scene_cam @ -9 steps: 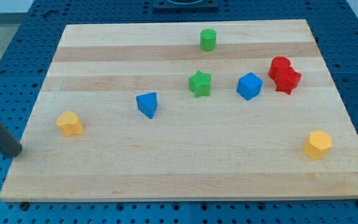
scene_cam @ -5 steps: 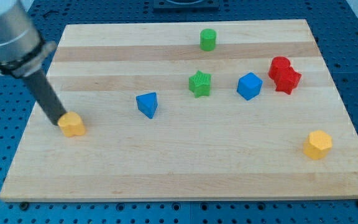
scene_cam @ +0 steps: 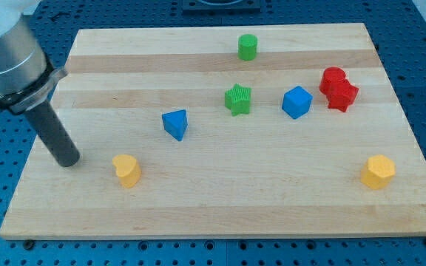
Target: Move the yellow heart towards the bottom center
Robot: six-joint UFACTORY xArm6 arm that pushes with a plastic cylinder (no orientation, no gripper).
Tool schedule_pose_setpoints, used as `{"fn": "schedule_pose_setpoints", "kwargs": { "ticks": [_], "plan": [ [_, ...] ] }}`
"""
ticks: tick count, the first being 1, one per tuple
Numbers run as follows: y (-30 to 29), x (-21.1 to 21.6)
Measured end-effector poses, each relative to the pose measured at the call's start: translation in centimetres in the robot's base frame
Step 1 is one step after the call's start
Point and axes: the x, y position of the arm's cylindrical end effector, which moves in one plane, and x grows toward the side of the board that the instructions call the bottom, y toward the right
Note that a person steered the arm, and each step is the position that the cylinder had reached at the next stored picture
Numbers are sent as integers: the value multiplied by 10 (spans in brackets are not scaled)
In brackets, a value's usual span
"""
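The yellow heart [scene_cam: 126, 170] lies on the wooden board [scene_cam: 220, 199] at the lower left. My tip [scene_cam: 68, 160] rests on the board to the left of the heart, a clear gap apart from it. The dark rod rises from the tip toward the view's upper left into the grey arm body.
A blue triangular block [scene_cam: 175, 123] lies up and right of the heart. A green star [scene_cam: 238, 99], a blue cube [scene_cam: 296, 102], a green cylinder [scene_cam: 248, 46] and two touching red blocks [scene_cam: 338, 89] lie further right. A yellow hexagonal block [scene_cam: 378, 171] sits at the lower right.
My tip came in from the left edge, met the yellow heart and pushed it right and down. The heart now lies further right and lower; the tip stands apart from it.
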Motion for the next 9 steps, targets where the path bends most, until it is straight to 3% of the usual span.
{"fn": "schedule_pose_setpoints", "kwargs": {
  "ticks": [3,6,9],
  "plan": [
    [137,9],
    [62,38],
    [156,26]
  ]
}}
